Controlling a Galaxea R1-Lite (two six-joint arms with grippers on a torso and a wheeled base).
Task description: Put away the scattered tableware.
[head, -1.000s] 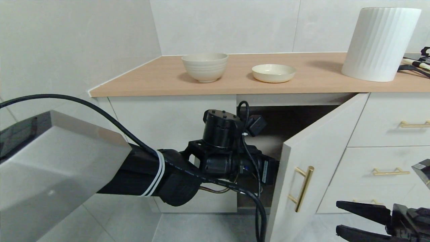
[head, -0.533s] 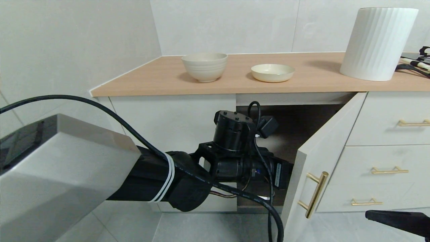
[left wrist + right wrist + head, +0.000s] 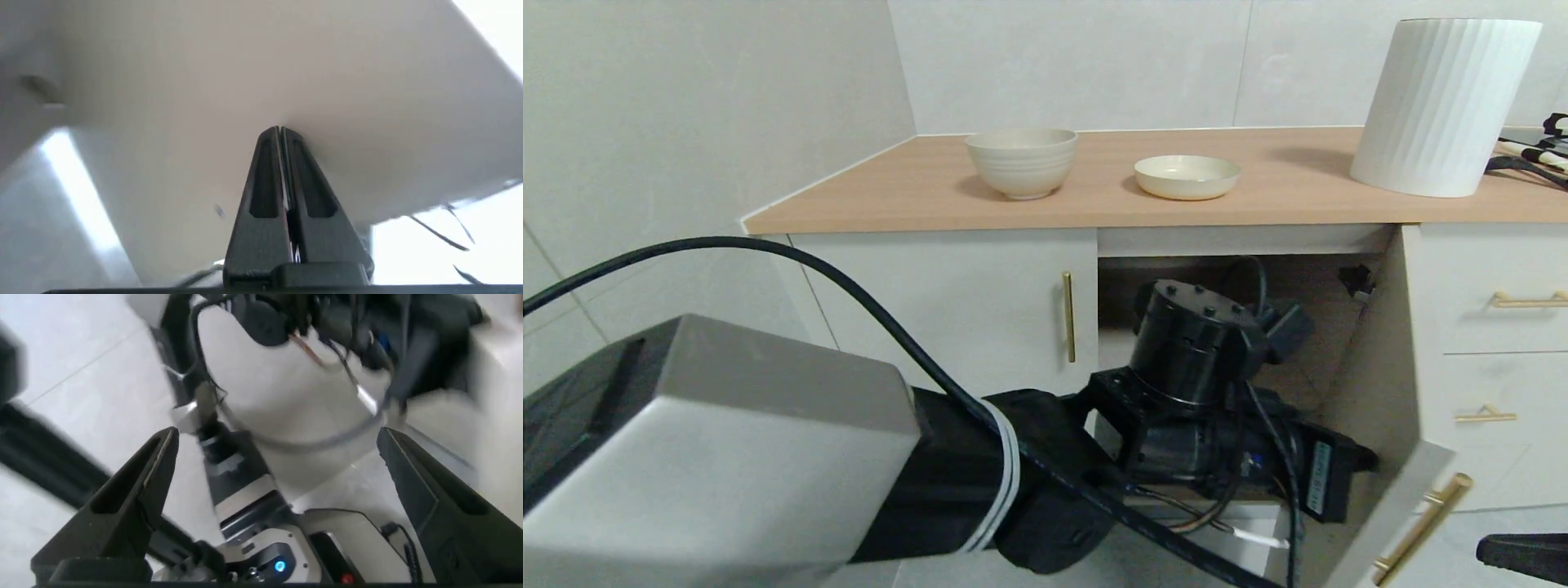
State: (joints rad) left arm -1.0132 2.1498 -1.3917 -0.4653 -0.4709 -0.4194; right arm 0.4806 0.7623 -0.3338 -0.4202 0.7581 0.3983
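Note:
A cream ribbed bowl [image 3: 1021, 162] and a shallow cream dish [image 3: 1187, 176] stand on the wooden countertop [image 3: 890, 196]. Below them the cabinet door [image 3: 1388, 408] stands swung wide open, its gold handle [image 3: 1421, 527] low on the right. My left arm [image 3: 1217, 408] reaches across the cabinet opening. In the left wrist view my left gripper [image 3: 279, 131] is shut, empty, tips against the door's pale inner face. My right gripper [image 3: 276, 437] is open above the floor, holding nothing; one of its fingers [image 3: 1523, 549] shows at the lower right of the head view.
A tall white ribbed container [image 3: 1445, 106] stands at the counter's right, with dark utensils [image 3: 1535, 155] beyond it. A closed door with a gold handle [image 3: 1068, 317] is left of the opening. Drawers with gold handles [image 3: 1531, 300] are on the right. The floor is grey tile.
My left arm has swung to the right and the cabinet door has opened much wider. The right gripper has moved toward the lower right edge of the head view.

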